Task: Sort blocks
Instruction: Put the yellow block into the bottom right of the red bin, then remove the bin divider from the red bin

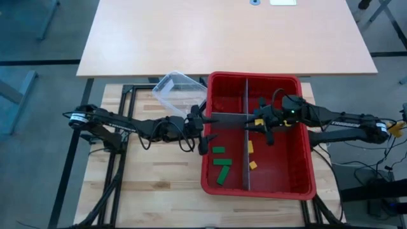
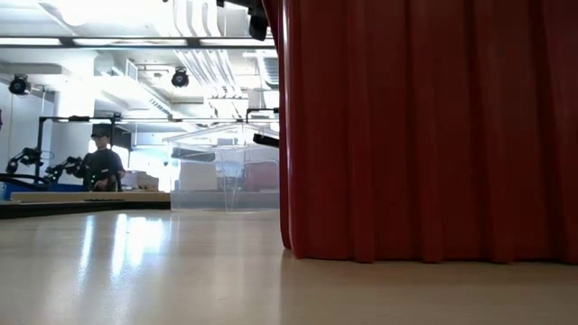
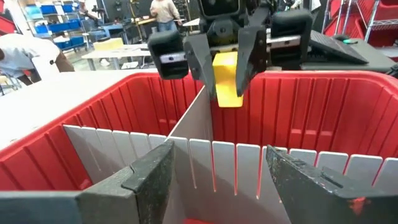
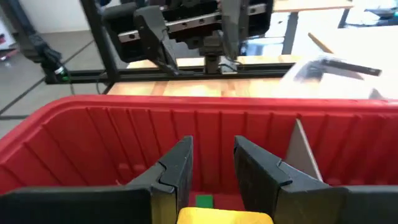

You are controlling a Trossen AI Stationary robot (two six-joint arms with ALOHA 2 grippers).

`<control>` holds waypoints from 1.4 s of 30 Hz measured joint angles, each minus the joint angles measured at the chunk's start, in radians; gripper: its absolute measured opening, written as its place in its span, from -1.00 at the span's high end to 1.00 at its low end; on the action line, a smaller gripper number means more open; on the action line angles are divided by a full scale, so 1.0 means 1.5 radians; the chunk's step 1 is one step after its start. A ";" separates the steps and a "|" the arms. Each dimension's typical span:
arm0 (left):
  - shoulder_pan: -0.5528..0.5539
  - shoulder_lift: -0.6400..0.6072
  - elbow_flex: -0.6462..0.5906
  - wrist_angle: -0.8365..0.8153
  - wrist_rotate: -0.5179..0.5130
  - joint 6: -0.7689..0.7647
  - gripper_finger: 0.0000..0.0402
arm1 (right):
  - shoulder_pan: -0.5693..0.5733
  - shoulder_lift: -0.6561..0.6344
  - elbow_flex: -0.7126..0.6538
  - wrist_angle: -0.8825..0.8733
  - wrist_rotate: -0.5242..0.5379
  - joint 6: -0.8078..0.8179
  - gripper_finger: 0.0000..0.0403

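A red bin [image 1: 305,178] with grey dividers [image 1: 247,172] stands on the table. Three green blocks [image 1: 222,163] lie in its near left compartment and two yellow blocks [image 1: 251,155] in the near right one. My right gripper [image 1: 256,123] reaches in from the table's right, over the middle of the bin, and is shut on a yellow block [image 3: 227,79]. My left gripper [image 1: 205,132] stands open at the bin's left rim, pointing about level toward the right gripper, with nothing between its fingers [image 3: 152,177]. My right gripper pinches the yellow block by its two opposite sides [image 3: 219,68] between its two fingers [image 3: 252,53]. The fingers come from the table's right, slanting slightly down. The block's lower end sticks out below the fingertips. It hangs clear above the divider's [image 3: 193,124] top edge.
A clear plastic tub [image 1: 180,89] lies tilted at the bin's far left corner. The bin's red wall [image 2: 424,135] fills the right of the low view. A light tabletop [image 1: 222,35] stretches beyond. People stand in the room behind [image 3: 163,9].
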 joint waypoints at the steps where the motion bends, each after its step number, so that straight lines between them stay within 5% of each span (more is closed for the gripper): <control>1: -0.001 0.000 0.000 -0.001 0.000 -0.001 -0.12 | 0.000 -0.015 -0.014 -0.001 0.009 0.007 0.55; 13: -0.001 0.001 0.000 -0.009 0.000 -0.005 -0.05 | 0.001 -0.126 -0.183 0.116 0.031 0.072 0.54; 19: -0.001 0.001 -0.001 -0.009 0.000 -0.002 -0.09 | 0.001 -0.129 -0.204 0.127 0.031 0.084 0.35; 35: 0.000 0.001 -0.001 -0.010 -0.003 0.010 -0.02 | 0.001 -0.129 -0.186 0.136 0.102 0.033 0.48; 42: 0.000 0.001 -0.001 -0.022 -0.003 0.007 0.02 | 0.001 -0.123 -0.053 -0.078 0.169 0.017 0.60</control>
